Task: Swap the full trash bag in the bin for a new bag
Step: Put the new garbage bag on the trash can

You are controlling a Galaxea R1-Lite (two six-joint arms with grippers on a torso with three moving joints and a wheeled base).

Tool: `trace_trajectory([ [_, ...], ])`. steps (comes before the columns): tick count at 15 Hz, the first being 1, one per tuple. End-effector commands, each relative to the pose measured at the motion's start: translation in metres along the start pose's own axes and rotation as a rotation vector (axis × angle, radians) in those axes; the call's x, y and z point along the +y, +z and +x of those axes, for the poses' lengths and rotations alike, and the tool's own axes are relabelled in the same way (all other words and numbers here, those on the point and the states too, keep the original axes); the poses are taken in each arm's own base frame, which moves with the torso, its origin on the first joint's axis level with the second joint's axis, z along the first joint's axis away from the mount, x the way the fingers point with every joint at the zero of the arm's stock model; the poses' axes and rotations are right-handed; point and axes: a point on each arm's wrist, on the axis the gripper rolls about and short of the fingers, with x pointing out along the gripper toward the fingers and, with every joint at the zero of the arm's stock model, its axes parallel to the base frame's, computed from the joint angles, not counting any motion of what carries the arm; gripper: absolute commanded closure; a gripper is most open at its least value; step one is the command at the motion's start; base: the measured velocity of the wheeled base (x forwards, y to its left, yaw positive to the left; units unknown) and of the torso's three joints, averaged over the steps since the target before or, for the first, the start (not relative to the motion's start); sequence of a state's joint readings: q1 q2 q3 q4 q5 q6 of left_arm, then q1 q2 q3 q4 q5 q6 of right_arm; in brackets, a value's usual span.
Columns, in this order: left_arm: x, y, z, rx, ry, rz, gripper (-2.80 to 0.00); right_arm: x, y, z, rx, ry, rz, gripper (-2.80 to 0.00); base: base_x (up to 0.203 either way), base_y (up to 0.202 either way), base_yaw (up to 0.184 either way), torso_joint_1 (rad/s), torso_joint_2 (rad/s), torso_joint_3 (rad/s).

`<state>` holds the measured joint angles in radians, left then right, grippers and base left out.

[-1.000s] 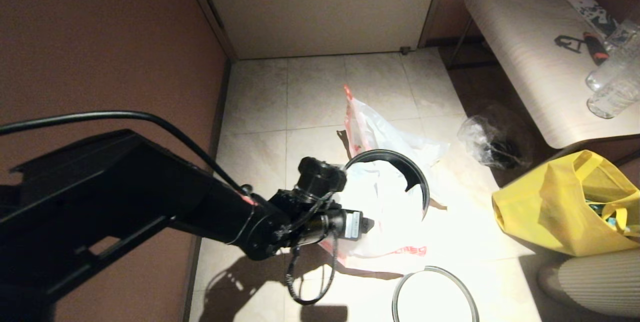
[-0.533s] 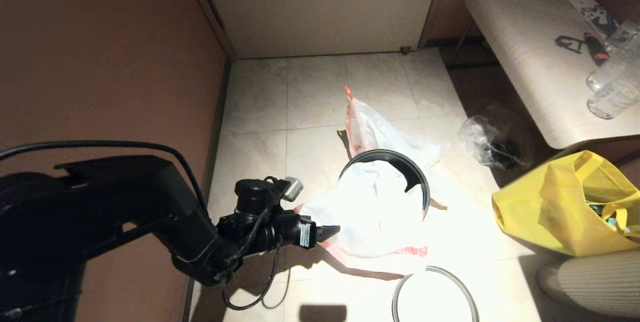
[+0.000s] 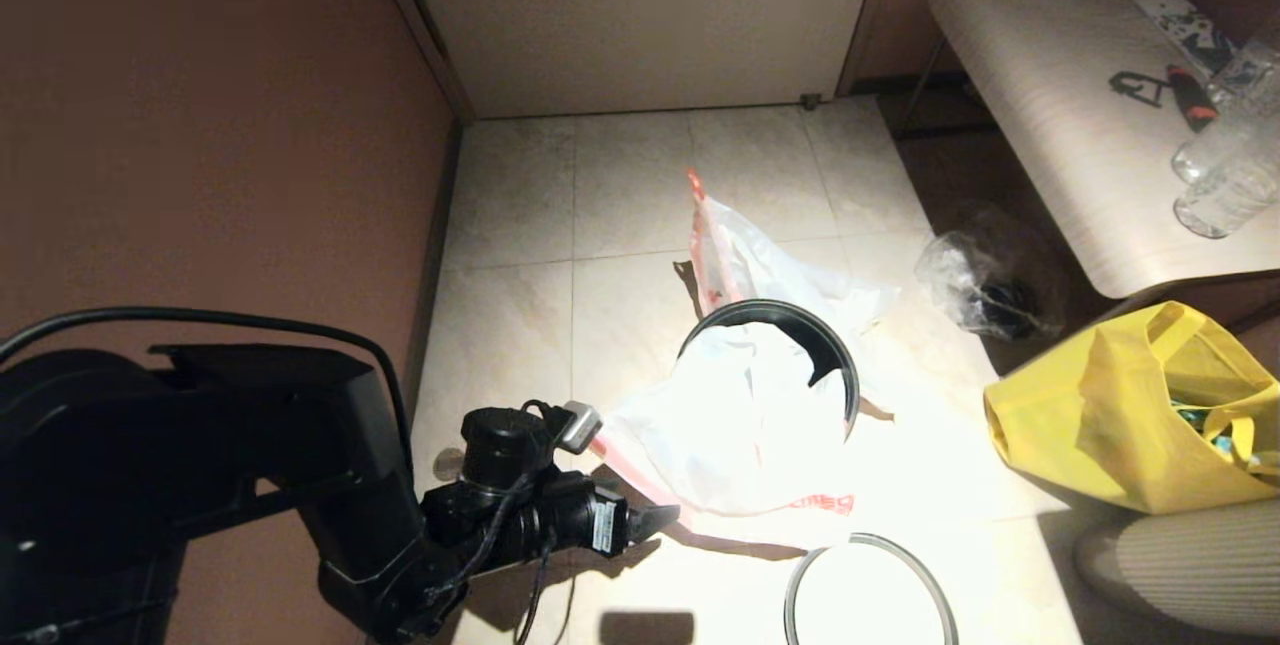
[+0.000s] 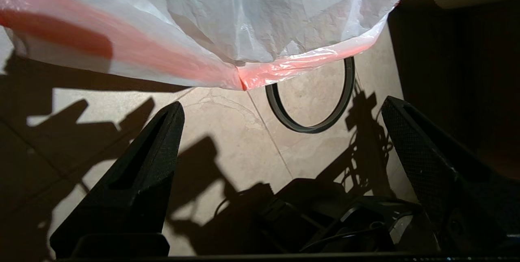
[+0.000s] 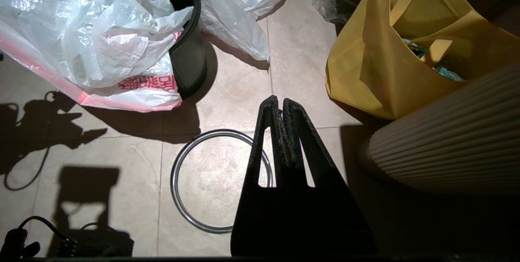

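I see my left end effector (image 3: 655, 519) well above the floor (image 3: 520, 215), just beside the near edge of the new bag (image 3: 730, 425). Its two fingers (image 4: 138, 180) are spread wide with nothing between them. They are not touching the bag.

The new bag is milky white with red letters. Part of it is stuffed in the mouth of the bin (image 3: 835, 355) and the rest spills out over the bin's near side. The bin is black and stands upright on the tiles.

The grey hoop (image 3: 868, 590) lies flat on the floor, near the bin but apart from it, on my side.

The full trash bag (image 3: 760, 260) lies crumpled on the floor behind the bin, touching it. One orange-pink handle sticks up.

My right end effector (image 5: 281, 103) hangs above the hoop with its fingers pressed together, holding nothing.

A yellow tote bag (image 3: 1120, 415) sits on the right. A clear bag with dark stuff (image 3: 985, 290) lies by the counter (image 3: 1050, 105).
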<state>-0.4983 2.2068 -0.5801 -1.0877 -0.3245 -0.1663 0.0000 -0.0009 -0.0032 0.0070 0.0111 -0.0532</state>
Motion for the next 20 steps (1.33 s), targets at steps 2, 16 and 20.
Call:
trace_trajectory([
  [2,0.010,-0.010,0.013,-0.037,0.008,0.000,-2.80,0.000,0.000,0.000,0.000,0.003,-0.001,0.00,0.000,0.000,0.000,0.000,0.00,0.000],
  [16,0.022,-0.005,0.035,-0.092,0.060,0.008,-2.80,0.000,0.000,0.000,0.000,0.003,-0.001,0.00,0.000,0.000,0.000,0.000,0.00,0.000],
  [20,0.019,0.013,0.036,-0.156,0.045,-0.037,-2.80,0.000,0.000,0.000,0.000,0.002,-0.001,0.00,0.000,0.000,0.000,0.000,0.00,0.000],
])
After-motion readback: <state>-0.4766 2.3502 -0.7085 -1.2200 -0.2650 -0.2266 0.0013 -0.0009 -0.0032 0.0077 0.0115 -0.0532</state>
